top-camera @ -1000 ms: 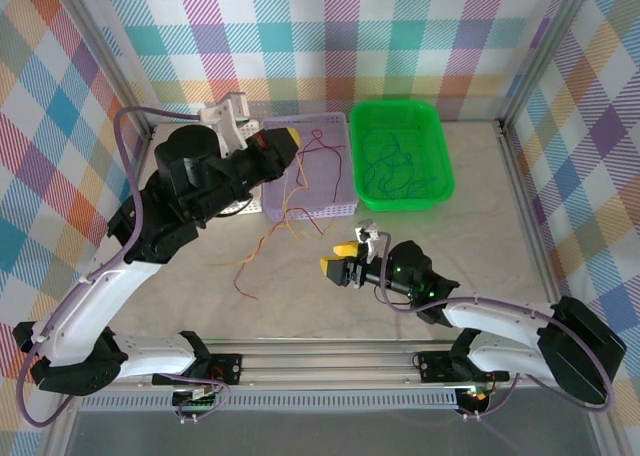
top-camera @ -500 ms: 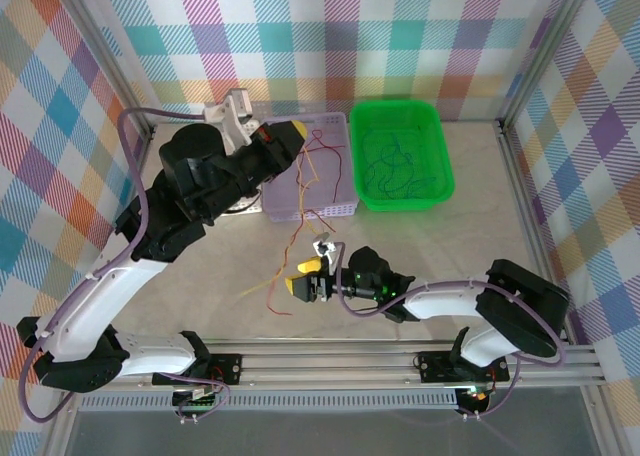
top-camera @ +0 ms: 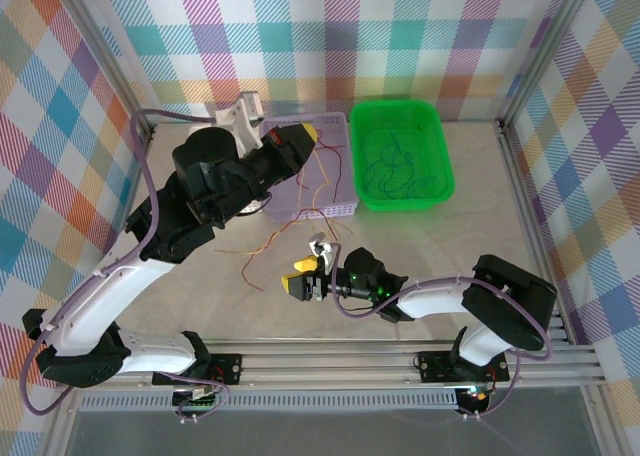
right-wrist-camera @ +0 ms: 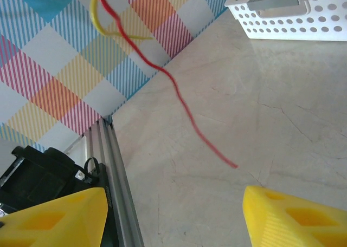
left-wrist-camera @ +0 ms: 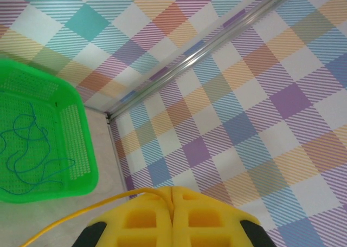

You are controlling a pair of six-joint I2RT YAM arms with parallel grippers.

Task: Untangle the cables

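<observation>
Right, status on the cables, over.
Left gripper shut on yellow cable. Right gripper open, red cable dangling in front. Both strands cross higher up.

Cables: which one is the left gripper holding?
The yellow cable: it runs into the shut left gripper; the red cable dangles loose, blue ones lie in the green basket.

Perforated plastic basket (right-wrist-camera: 287, 19), seemingly matt table (right-wrist-camera: 260, 111)

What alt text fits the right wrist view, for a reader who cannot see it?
A red cable hangs toward the table, ahead of the right gripper, jaws wide open. A yellow cable sits beside its top; a white basket stands top right.
</observation>
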